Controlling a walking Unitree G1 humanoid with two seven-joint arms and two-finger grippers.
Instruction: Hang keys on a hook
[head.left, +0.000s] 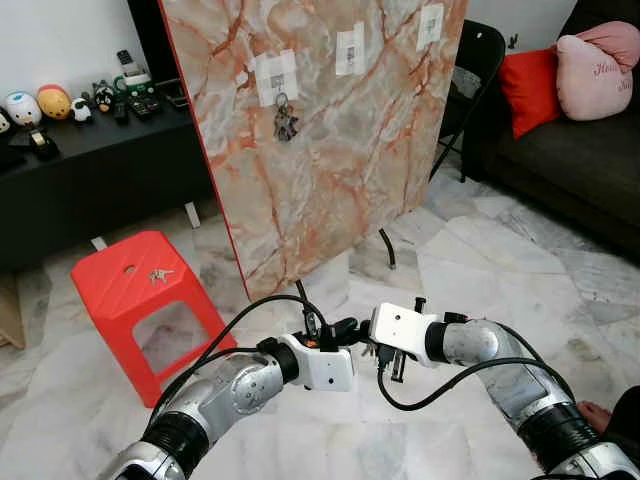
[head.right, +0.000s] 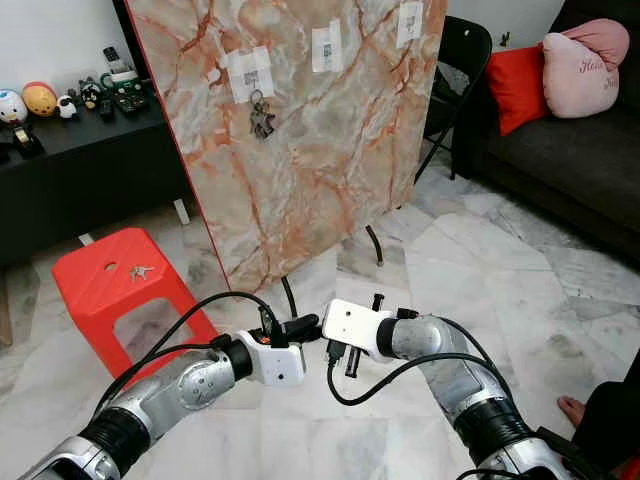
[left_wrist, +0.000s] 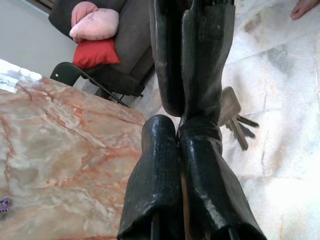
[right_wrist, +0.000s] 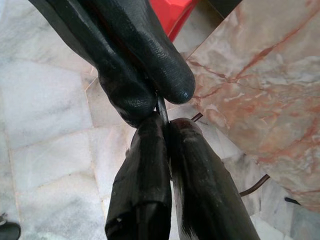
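Keys hang between the two pincer tips, left pincer and right pincer both clamped on them, with the free hook on the marble board far ahead and above.

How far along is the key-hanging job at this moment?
Done: one key bunch hangs on the marble board. In hand: left pincer and right pincer meet fingertip to fingertip, pinching keys between them. Left: hanging these, plus keys on the red stool.
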